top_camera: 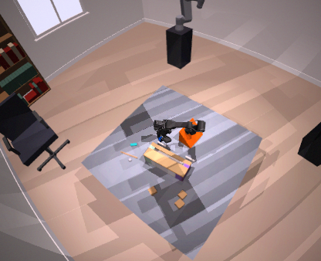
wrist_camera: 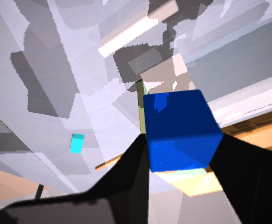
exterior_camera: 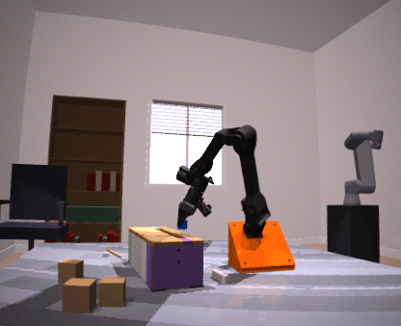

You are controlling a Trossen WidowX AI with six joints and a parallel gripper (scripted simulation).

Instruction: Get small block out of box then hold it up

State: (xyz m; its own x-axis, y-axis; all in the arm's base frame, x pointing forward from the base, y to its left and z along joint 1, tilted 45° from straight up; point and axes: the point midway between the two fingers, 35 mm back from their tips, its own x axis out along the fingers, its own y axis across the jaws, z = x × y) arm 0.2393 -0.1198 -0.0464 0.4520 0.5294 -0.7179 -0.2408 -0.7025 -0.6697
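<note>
The fingers (top_camera: 163, 140) (exterior_camera: 182, 223) grip the blue block (top_camera: 160, 138) (exterior_camera: 183, 225) (wrist_camera: 182, 122); the box (top_camera: 166, 160) (exterior_camera: 174, 264) stands upright beneath, on the table.

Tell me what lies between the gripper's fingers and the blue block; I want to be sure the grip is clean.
Nothing visible: in the wrist view the fingers close directly on the blue block.
</note>
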